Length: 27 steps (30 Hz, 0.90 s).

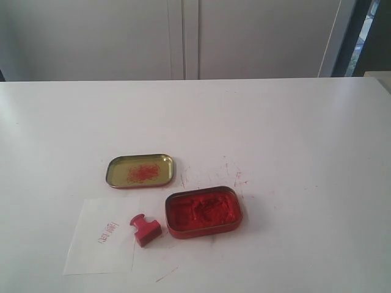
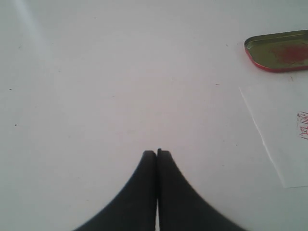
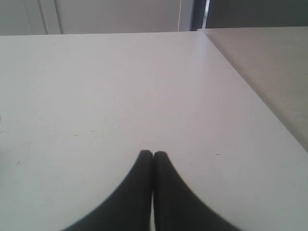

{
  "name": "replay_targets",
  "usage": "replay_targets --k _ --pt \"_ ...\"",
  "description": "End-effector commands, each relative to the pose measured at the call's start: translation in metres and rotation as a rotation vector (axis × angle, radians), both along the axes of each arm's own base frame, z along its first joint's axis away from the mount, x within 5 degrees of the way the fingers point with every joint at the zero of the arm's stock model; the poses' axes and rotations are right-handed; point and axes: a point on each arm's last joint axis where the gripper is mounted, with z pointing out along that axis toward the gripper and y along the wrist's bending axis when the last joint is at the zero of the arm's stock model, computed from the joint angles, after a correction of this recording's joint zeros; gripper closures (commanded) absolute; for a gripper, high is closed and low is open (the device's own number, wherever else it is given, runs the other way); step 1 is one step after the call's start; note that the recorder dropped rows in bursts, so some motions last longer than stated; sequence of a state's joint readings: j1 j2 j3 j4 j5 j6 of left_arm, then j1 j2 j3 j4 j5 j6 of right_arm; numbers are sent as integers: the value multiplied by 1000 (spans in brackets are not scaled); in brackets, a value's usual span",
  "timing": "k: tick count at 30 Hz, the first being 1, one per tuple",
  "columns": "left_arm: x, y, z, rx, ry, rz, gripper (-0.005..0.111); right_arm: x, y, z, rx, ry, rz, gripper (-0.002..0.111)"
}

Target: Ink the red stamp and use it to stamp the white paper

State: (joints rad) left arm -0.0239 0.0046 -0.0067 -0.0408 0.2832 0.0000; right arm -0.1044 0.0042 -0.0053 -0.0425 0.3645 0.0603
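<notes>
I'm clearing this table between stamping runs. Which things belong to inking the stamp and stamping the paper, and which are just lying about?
For the job:
red stamp
white paper, already bearing a small red mark
open tin of red ink paste

Lying about:
gold-coloured tin lid, smeared red inside, set apart from its tin

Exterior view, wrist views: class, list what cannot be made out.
Red mark on white paper: exterior view, too small to read; left wrist view, cut by the edge.
Red stamp, printing face: exterior view, too small.
Gold lid: left wrist view, cut by the edge.
</notes>
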Motion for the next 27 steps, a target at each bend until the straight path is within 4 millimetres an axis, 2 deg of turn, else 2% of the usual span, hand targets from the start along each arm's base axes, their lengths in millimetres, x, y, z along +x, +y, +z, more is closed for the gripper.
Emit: replay_targets --k 1,27 --pt "0 0 -2 -3 2 1 107 0 0 0 -1 -14 4 108" --pt "0 0 -1 -3 -11 3 107 0 0 0 -1 -14 4 108"
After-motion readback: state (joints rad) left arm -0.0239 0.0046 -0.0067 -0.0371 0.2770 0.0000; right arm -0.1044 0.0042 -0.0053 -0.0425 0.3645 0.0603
